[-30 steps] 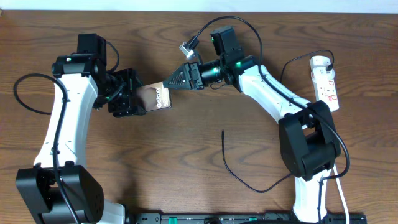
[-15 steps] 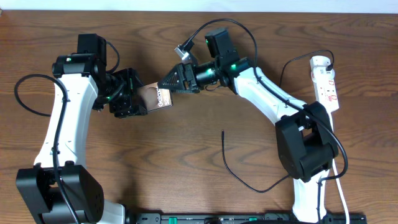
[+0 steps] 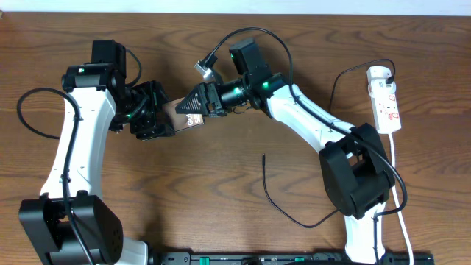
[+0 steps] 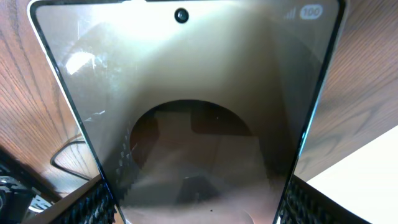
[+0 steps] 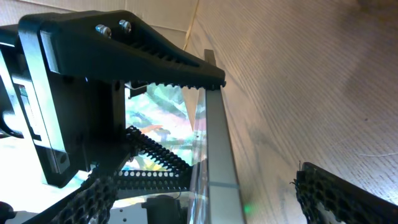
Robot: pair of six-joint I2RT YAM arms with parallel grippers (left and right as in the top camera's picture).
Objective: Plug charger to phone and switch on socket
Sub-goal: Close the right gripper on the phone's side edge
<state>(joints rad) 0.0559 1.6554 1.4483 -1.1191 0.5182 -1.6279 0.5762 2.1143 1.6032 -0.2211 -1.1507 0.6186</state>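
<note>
My left gripper (image 3: 163, 118) is shut on the phone (image 3: 184, 116), holding it off the table; its brown back with white lettering faces up. In the left wrist view the phone's glossy screen (image 4: 186, 112) fills the frame between my fingers (image 4: 199, 208). My right gripper (image 3: 193, 103) is open, its fingers (image 5: 214, 199) straddling the phone's free end (image 5: 214, 143) without closing on it. The charger, a thin black cable (image 3: 276, 199), lies on the table with its loose tip (image 3: 263, 156) in the middle. The white socket (image 3: 386, 103) lies at the far right.
The socket's thick white cord (image 3: 399, 184) runs down the right side past the right arm's base. A black cable loop (image 3: 26, 110) hangs left of the left arm. A black rail (image 3: 294, 258) lines the front edge.
My right gripper has moved left and its open fingers now reach over the phone's end. The left gripper and phone have stayed in place.
</note>
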